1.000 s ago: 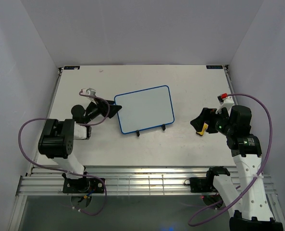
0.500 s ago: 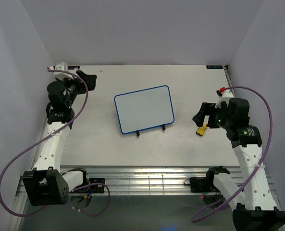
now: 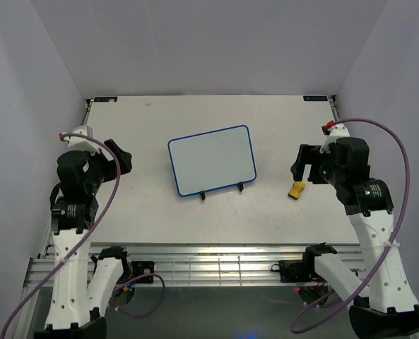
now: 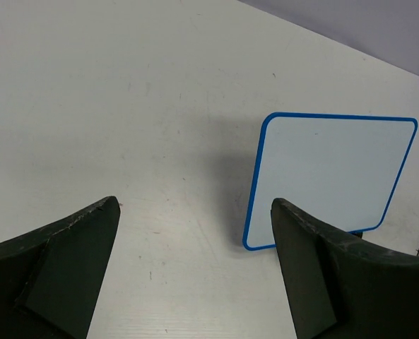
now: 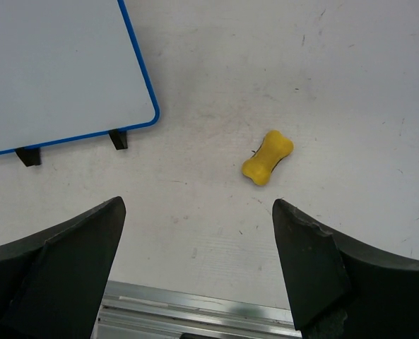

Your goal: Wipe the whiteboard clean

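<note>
The whiteboard [image 3: 212, 160] lies mid-table, blank white with a blue frame and black stand feet at its near edge. It also shows in the left wrist view [image 4: 329, 176] and the right wrist view [image 5: 54, 70]. A small yellow eraser [image 3: 296, 188] lies on the table right of the board, seen in the right wrist view [image 5: 266, 157] too. My left gripper [image 3: 121, 159] is open and empty, raised at the table's left, apart from the board. My right gripper [image 3: 302, 162] is open and empty, raised high near the eraser.
The metal rail [image 3: 216, 265] runs along the table's near edge, also showing in the right wrist view [image 5: 195, 314]. White walls enclose the table on three sides.
My left arm has swung away from the board's left edge, up to the back left, then down to the left side. My right gripper has moved only a little.
</note>
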`<state>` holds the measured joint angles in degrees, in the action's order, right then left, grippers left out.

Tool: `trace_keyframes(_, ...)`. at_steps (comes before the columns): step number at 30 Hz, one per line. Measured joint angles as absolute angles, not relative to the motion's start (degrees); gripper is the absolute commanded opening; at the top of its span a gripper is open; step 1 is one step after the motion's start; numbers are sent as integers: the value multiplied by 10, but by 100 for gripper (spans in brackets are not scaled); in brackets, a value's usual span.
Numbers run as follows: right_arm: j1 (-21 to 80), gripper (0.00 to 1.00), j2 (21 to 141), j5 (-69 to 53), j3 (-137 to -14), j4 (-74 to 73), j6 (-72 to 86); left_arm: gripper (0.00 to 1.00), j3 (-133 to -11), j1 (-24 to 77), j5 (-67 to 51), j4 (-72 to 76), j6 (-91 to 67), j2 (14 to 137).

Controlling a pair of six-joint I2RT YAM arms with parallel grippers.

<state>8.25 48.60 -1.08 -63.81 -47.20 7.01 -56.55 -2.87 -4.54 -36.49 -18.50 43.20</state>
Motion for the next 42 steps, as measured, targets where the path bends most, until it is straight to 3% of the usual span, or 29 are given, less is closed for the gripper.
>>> trace_keyframes(8,86,90,389,12,-605,-491,75,98,-541,-27,-52,-440,-189,299)
trace_keyframes(42,100,90,307,58,-586,-535,79,98,-553,10,-54,-477,-180,298)
